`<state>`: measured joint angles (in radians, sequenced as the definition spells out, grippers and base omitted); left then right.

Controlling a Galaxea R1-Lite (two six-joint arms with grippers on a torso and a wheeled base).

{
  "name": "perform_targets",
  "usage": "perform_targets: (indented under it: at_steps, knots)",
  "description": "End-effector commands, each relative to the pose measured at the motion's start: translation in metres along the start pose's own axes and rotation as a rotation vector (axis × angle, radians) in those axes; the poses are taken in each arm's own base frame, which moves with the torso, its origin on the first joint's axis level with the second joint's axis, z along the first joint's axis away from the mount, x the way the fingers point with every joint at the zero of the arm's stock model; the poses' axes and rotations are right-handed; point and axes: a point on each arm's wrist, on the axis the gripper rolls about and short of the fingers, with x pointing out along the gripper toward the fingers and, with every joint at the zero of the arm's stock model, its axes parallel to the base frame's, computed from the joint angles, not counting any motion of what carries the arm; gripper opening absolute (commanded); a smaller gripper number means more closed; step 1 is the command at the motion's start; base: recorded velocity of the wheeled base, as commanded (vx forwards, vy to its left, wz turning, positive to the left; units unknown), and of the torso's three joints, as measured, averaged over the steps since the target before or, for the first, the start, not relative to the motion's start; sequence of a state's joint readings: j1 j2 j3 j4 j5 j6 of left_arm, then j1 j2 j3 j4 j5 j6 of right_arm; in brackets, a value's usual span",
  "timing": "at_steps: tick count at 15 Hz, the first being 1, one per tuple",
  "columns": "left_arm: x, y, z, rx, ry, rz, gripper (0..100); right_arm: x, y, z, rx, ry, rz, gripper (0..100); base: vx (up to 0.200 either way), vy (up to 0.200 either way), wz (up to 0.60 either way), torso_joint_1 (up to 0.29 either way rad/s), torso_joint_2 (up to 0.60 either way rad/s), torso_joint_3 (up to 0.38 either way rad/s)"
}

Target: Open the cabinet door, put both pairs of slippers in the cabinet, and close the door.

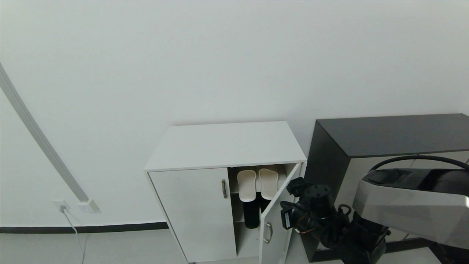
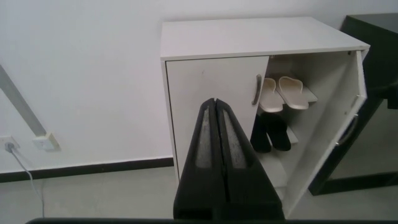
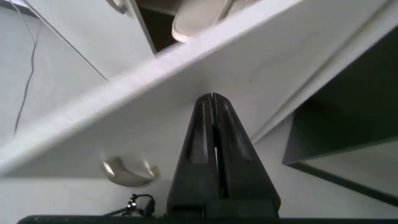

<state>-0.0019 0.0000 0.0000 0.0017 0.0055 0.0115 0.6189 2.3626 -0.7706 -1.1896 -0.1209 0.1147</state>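
Observation:
A white cabinet [image 1: 223, 146] stands against the wall, its left door [image 1: 194, 212] shut and its right door [image 1: 276, 216] swung partly open. Inside, a cream pair of slippers [image 1: 257, 183] lies on the upper shelf and a black pair [image 1: 252, 214] on the shelf below; both pairs also appear in the left wrist view, cream slippers [image 2: 287, 93] above black slippers [image 2: 270, 132]. My right gripper [image 3: 213, 101] is shut, its tips against the open door's outer face [image 3: 186, 106], above the door's handle [image 3: 127, 171]. My left gripper [image 2: 215, 106] is shut and empty, held back from the cabinet front.
A dark table [image 1: 388, 135] stands close to the cabinet's right side, right behind the open door. A wall socket with a cable [image 1: 63, 209] and a slanted cable duct [image 1: 40, 141] are on the wall at the left. Grey floor lies before the cabinet.

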Motion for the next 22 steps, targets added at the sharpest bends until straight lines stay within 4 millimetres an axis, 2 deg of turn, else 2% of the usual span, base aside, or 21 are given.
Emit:
perform_targets:
  at_steps: [1,7,14,22]
  knots:
    - [0.0,0.0,0.0,0.001,0.001,0.001,0,0.015,0.001,-0.003,0.0,0.007,-0.002,0,0.0,0.0,0.0,0.0,0.0,0.0]
    - [0.0,0.0,0.0,0.001,0.001,0.001,0,0.046,0.004,0.004,0.006,-0.025,-0.006,0,0.0,0.0,0.0,0.0,0.0,0.0]
    - [0.0,0.0,0.0,-0.001,0.001,0.001,0,0.076,-0.009,0.023,0.027,-0.078,-0.038,0,0.0,0.0,0.0,0.0,0.0,0.0]
    - [0.0,0.0,0.0,-0.001,0.001,0.001,0,0.091,-0.021,0.035,0.039,-0.097,-0.064,0,0.0,0.0,0.0,0.0,0.0,0.0]
